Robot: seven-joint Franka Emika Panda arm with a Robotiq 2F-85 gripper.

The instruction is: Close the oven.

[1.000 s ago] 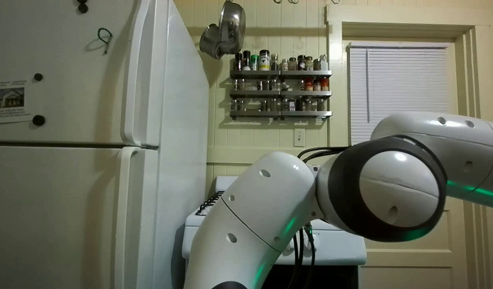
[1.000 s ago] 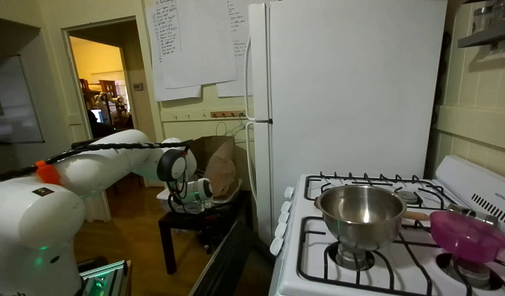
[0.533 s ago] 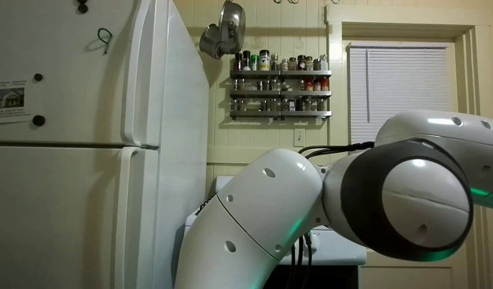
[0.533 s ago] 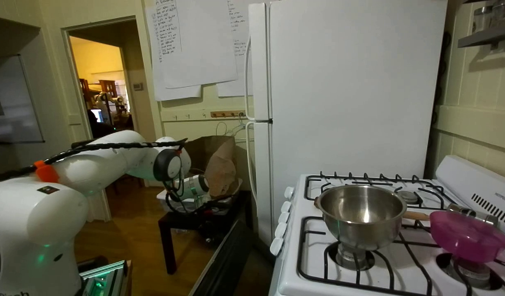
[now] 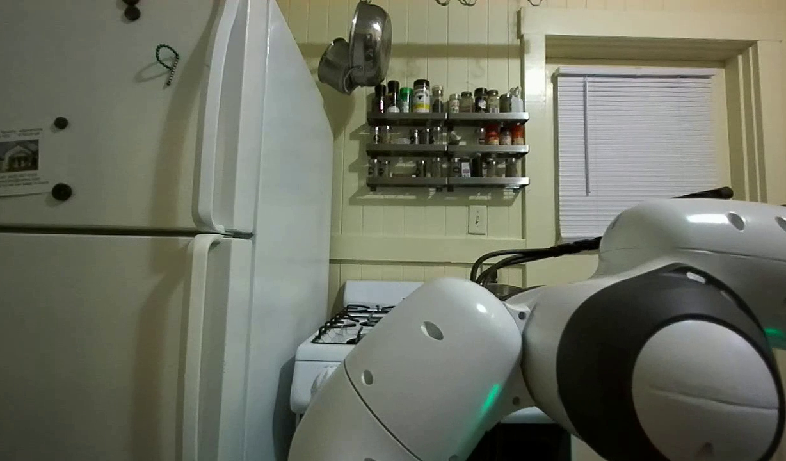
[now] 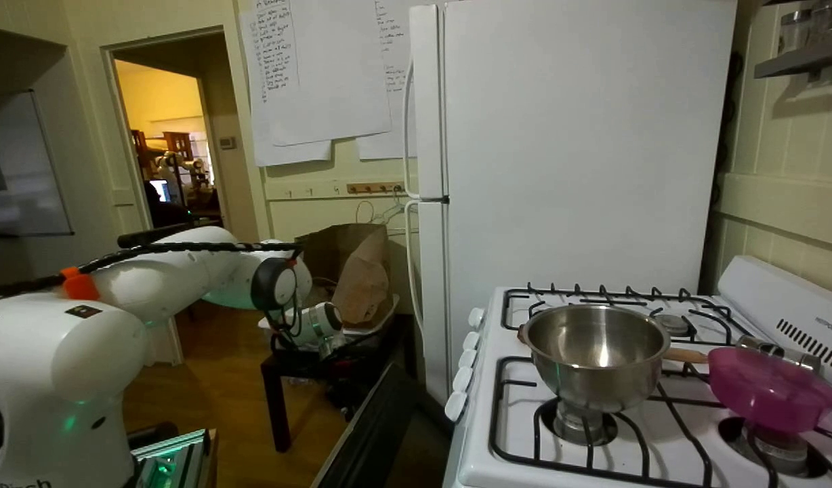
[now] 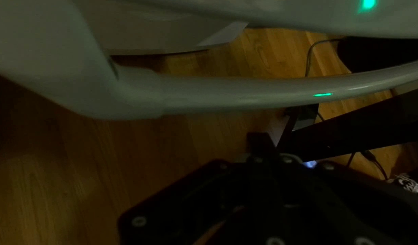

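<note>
— Past the right edge of the black bench (image 6: pixel 287 368), in an exterior view, find the oven (image 6: pixel 665 440), with its dark door (image 6: pixel 396 427) tilted ajar.

— Push or grip?

— Push, by the wrist view, with jaws apparently closed on nothing.

— How best?

— Clear the bench's near corner, avoid snagging the pale bar (image 7: pixel 229 93), perhaps the handle, then swing the outer face up, slowing late to spare the steel pot (image 6: pixel 595 366) a jolt.

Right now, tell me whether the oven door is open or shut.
Open: in an exterior view, the oven door slants outward from the stove.
</note>
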